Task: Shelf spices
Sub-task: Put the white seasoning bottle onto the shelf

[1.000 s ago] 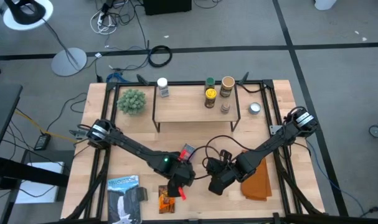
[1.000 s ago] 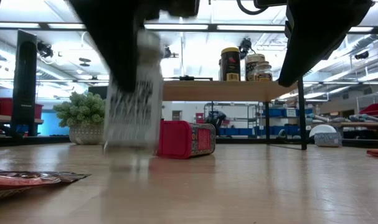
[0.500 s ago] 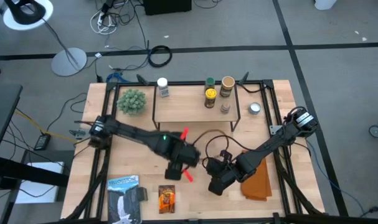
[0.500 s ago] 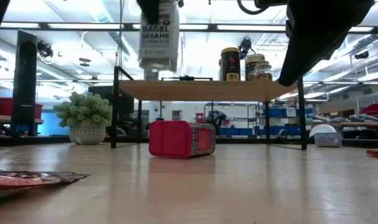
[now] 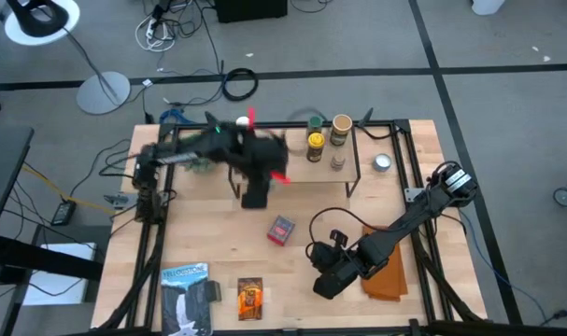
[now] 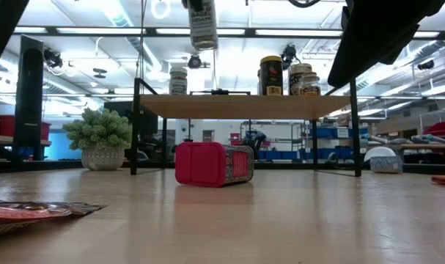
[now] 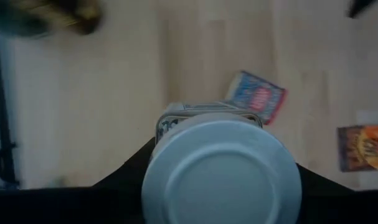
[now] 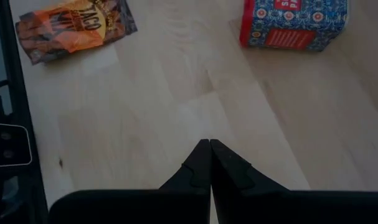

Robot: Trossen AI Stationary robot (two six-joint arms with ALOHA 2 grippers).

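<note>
My left gripper (image 5: 255, 193) hangs high over the table, just in front of the shelf (image 5: 292, 161), shut on a white-lidded spice jar (image 7: 221, 171). In the low view the jar (image 6: 202, 26) is above the shelf board (image 6: 244, 106). Several jars (image 5: 317, 145) stand on the board. A red box (image 5: 281, 230) lies on its side on the table, and an orange packet (image 5: 250, 297) lies flat near the front edge. My right gripper (image 5: 325, 280) is shut above the table near the front, with nothing between its fingers (image 8: 210, 149). My left gripper holds the jar by its sides below the lid, one dark finger (image 7: 131, 171) on each side. The wide lid (image 7: 221, 171) hides the exact place of contact. The fingers come from above, pointing steeply down. The jar hangs upright, lifted clear of table and shelf.
A potted plant (image 6: 97, 139) stands left of the shelf. A small silver tin (image 5: 383, 162) sits to the shelf's right. A blue-and-white flat package (image 5: 187, 297) lies at the front left, and a folded orange cloth (image 5: 388, 269) lies by my right arm.
My left gripper has risen with the jar from near the front, beside the packet, and swung toward the table's far edge and the shelf. The jar has gone from table height to above the shelf board, still upright.
</note>
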